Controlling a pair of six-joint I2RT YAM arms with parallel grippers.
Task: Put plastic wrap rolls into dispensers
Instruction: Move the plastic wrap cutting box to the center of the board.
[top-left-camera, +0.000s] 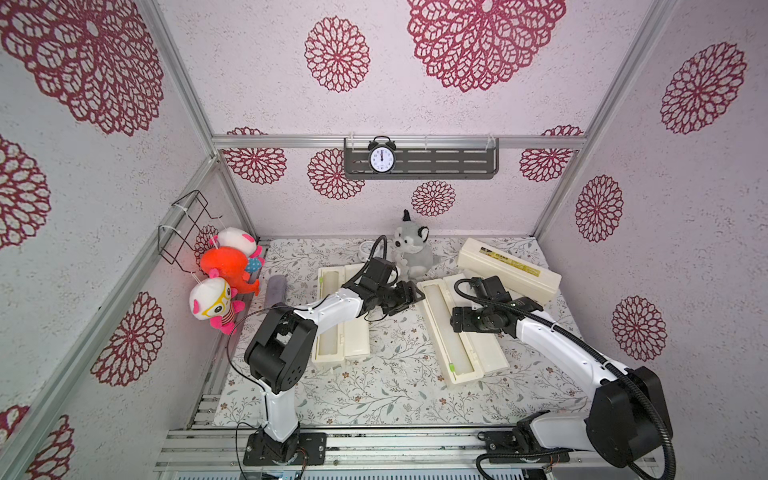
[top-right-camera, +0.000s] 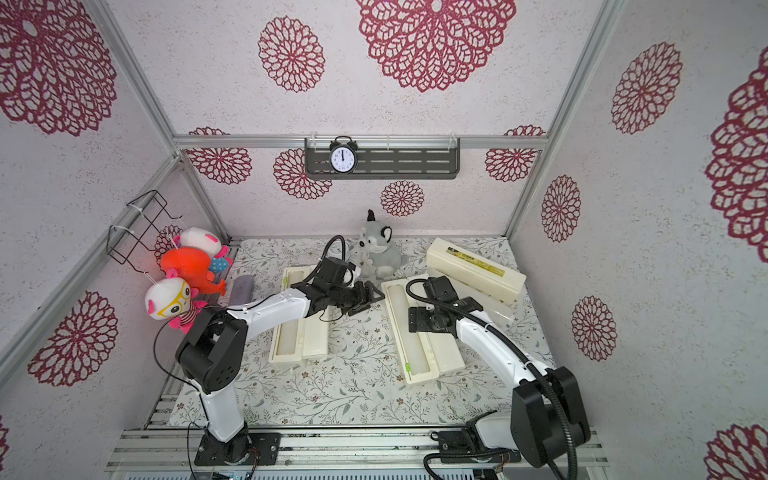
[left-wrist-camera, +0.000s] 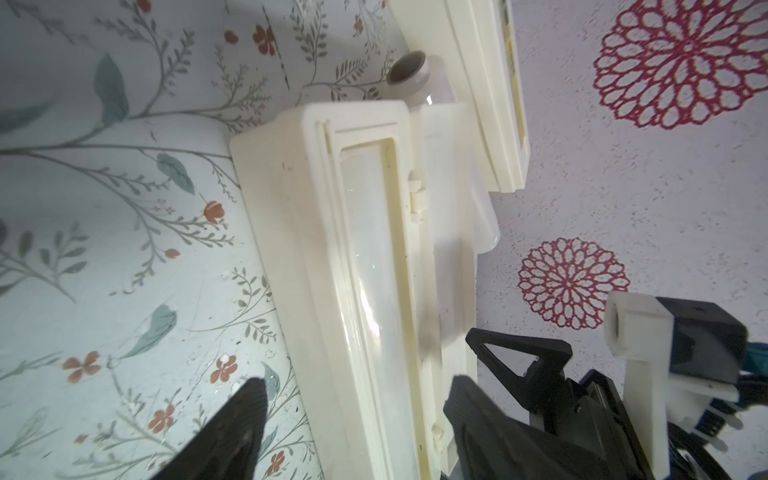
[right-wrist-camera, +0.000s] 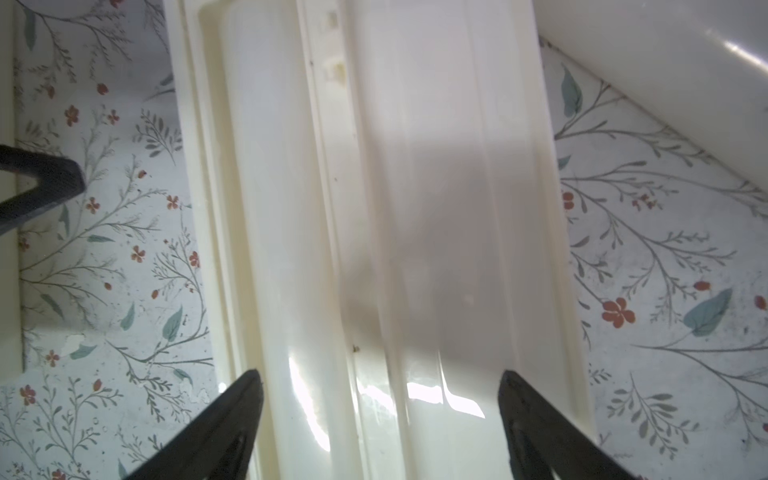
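Two dispensers lie open on the floral mat, each with a plastic wrap roll in its tray: the left one (top-left-camera: 338, 316) (top-right-camera: 297, 328) and the middle one (top-left-camera: 461, 332) (top-right-camera: 424, 332). A third dispenser (top-left-camera: 507, 268) (top-right-camera: 473, 268) sits closed at the back right. Beside it lies a loose roll (left-wrist-camera: 409, 72) (right-wrist-camera: 665, 62). My left gripper (top-left-camera: 409, 297) (left-wrist-camera: 355, 386) hangs open by the middle dispenser's far end, holding nothing. Above that dispenser's middle, my right gripper (top-left-camera: 459, 323) (right-wrist-camera: 381, 376) is open, its fingers spanning the filled tray (right-wrist-camera: 266, 208) and the lid (right-wrist-camera: 457, 208).
A grey plush animal (top-left-camera: 411, 249) sits at the back centre with a small white ring (top-left-camera: 368, 249) beside it. A grey fuzzy pouch (top-left-camera: 276, 289) lies at the left edge. Plush toys (top-left-camera: 224, 270) hang on the left wall.
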